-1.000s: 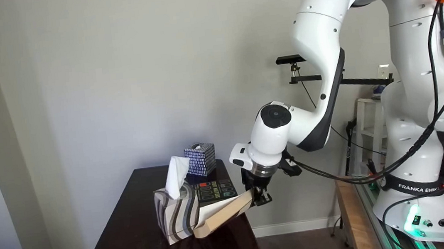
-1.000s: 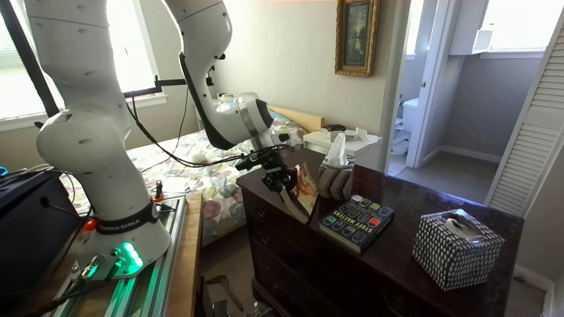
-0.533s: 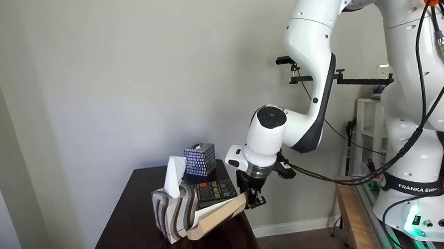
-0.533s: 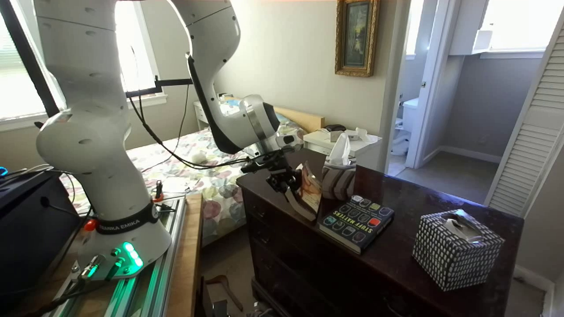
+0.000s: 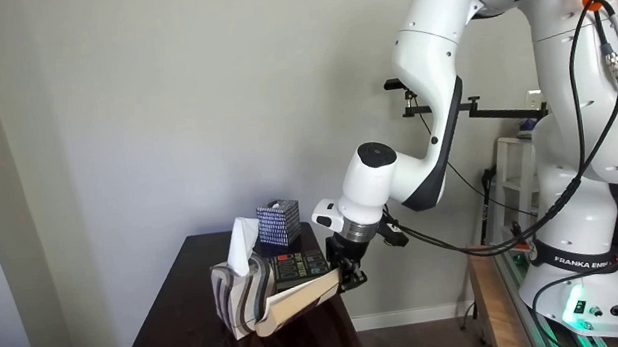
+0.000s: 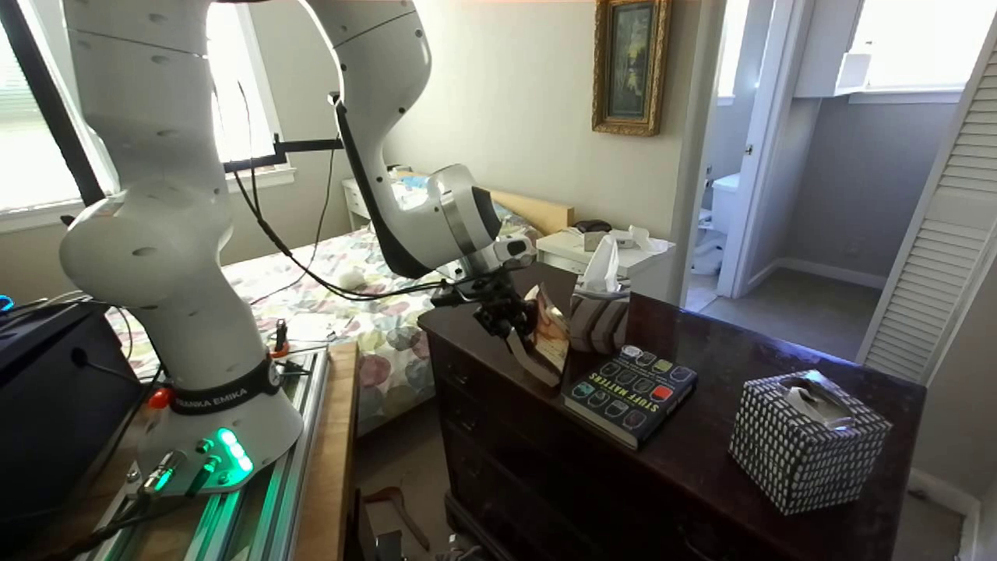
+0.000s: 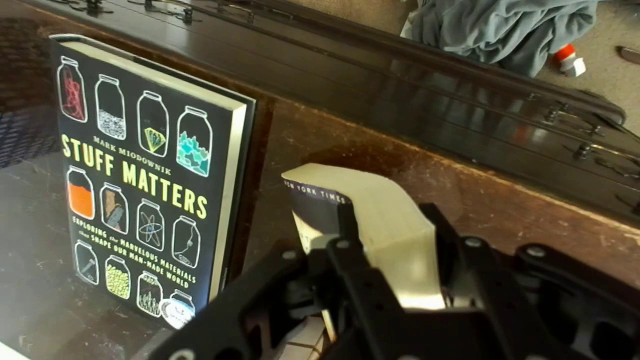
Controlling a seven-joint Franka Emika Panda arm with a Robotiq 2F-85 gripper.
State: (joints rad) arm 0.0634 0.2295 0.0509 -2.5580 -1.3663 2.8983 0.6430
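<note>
Two books [image 7: 135,175] [image 7: 392,225], two patterned tissue boxes [image 6: 598,323] [image 6: 806,448]

Picture [image 6: 632,68] (gilt-framed) on the wall [image 6: 506,101] above a white nightstand [image 6: 649,273]

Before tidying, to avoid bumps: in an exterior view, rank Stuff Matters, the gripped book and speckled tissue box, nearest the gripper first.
1. Gripped book, in the gripper.
2. Stuff Matters, flat on the dresser.
3. Speckled tissue box, dresser's far end.

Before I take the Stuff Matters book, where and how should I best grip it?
Probably at the top end of the Stuff Matters book, coming level from the front of the dresser. The book lies flat, its pages at that end facing outward, so pinch both covers, perhaps after sliding it past the front edge.
</note>
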